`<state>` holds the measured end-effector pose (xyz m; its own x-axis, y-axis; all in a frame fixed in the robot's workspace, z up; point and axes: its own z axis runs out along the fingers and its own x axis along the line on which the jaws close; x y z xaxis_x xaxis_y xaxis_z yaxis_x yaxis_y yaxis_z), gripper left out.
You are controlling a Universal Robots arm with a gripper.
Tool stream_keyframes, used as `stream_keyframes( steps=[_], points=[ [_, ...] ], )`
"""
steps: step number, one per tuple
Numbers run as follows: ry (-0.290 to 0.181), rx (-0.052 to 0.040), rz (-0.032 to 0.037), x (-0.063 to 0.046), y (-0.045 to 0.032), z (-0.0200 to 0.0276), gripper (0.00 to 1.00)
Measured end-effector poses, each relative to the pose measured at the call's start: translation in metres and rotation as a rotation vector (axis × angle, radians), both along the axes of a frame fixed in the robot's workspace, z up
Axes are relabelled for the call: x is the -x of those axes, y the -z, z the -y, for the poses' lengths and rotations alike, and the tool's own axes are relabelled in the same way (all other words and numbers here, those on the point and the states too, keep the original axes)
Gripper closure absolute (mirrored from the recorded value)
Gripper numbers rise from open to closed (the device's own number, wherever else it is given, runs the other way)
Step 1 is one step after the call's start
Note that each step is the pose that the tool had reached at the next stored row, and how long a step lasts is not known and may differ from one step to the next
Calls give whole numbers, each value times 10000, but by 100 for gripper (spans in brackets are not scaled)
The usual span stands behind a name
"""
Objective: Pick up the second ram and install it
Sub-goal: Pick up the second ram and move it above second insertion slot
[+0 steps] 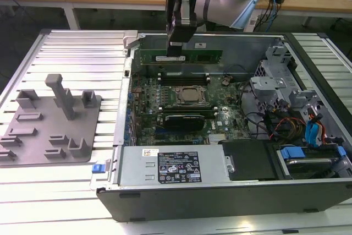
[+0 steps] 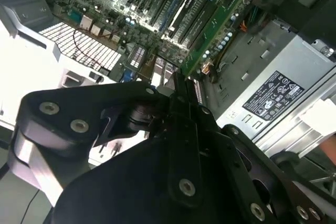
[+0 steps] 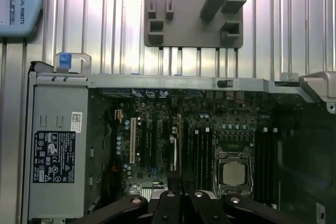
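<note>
In the exterior view the second ram (image 1: 203,56), a long narrow green board with a white label, hangs level over the far side of the open computer case (image 1: 132,81). My gripper (image 1: 177,45) comes down from above and is shut on the board's top edge, left of its middle. The ram sits above the dark memory slots (image 1: 181,78) beyond the CPU socket (image 1: 190,96), apart from them. In both wrist views the black fingers (image 2: 181,95) close together over the motherboard (image 3: 152,150); the gripper (image 3: 181,196) looks down on the CPU socket (image 3: 234,174) and its slots (image 3: 202,150).
A grey holder plate (image 1: 52,122) with upright posts lies on the ribbed table at the exterior view's left. A black oblong card (image 1: 184,119) sits near the CPU. The power supply (image 1: 173,166) fills the case's near side. Drive cages and cables (image 1: 291,103) crowd the exterior view's right.
</note>
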<state>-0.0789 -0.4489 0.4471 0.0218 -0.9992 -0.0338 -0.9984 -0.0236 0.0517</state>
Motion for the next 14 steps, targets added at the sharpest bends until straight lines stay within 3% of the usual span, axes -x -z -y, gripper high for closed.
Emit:
stream_keyframes(
  steps=[2, 7, 10, 14],
  points=[
    [0, -1, 1, 0, 8, -35, 91],
    [0, -8, 0, 0, 31, -180, 91],
    [0, -9, 0, 0, 77, -330, 91],
    [0, -10, 1, 0, 187, -393, 91]
  ],
)
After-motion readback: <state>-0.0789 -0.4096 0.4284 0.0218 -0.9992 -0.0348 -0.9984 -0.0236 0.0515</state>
